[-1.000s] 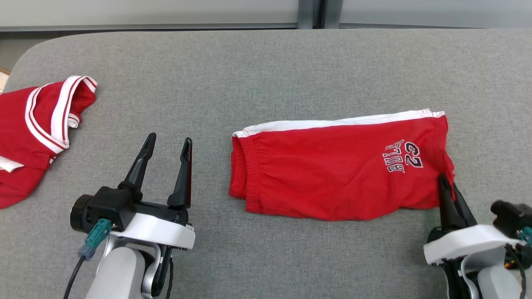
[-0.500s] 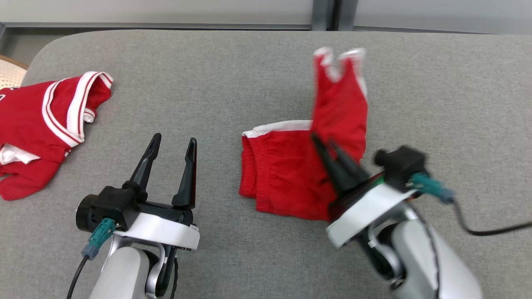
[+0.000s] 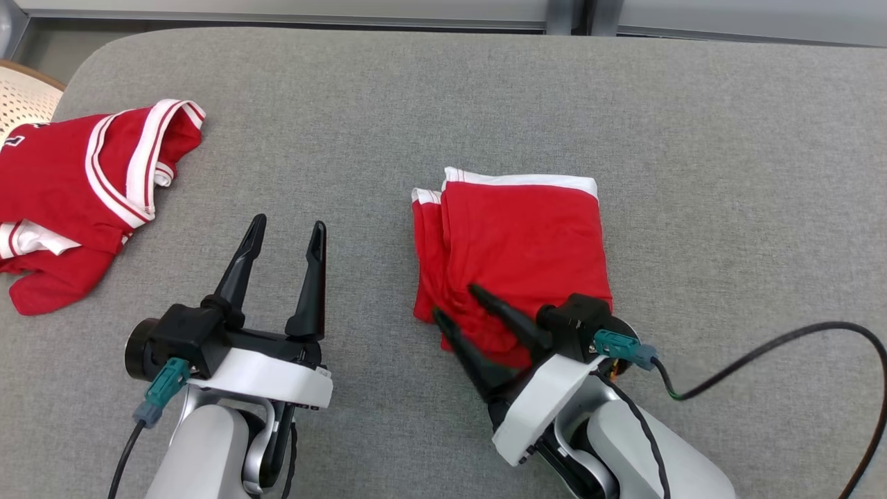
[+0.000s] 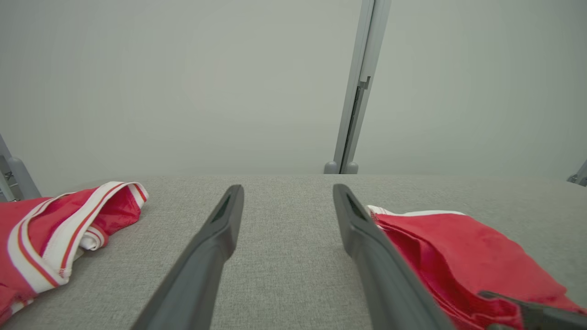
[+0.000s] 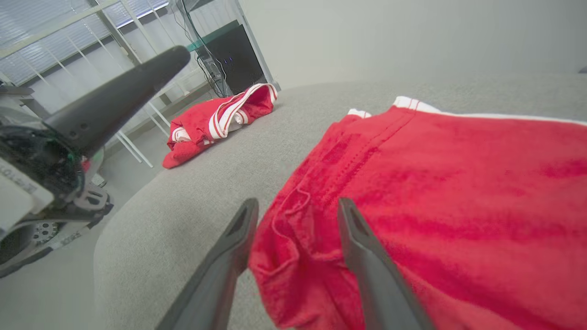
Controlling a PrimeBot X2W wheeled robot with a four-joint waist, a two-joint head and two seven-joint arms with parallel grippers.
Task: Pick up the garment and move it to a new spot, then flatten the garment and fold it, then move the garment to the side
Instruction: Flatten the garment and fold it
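Observation:
The garment, a pair of red shorts (image 3: 520, 235) with a white side stripe, lies folded in half on the grey table (image 3: 693, 138). My right gripper (image 3: 456, 301) is at its near left corner, jaws parted. In the right wrist view the shorts (image 5: 435, 183) bunch up between the fingers of that gripper (image 5: 298, 204), one finger over the cloth and one beside it. My left gripper (image 3: 288, 224) stands open above bare table to the left of the shorts, holding nothing. The left wrist view has that gripper (image 4: 288, 190) with the shorts (image 4: 458, 247) to its right.
A second red garment with white trim, a jersey (image 3: 76, 201), lies crumpled at the table's far left edge. A black cable (image 3: 797, 346) loops from my right wrist over the table's near right. A pale perforated chair (image 3: 28, 97) stands beyond the left corner.
My right gripper lifted the shorts' right end, carried it over to the left and laid it down, folding them in half. Its jaws have parted. The head camera shifted slightly.

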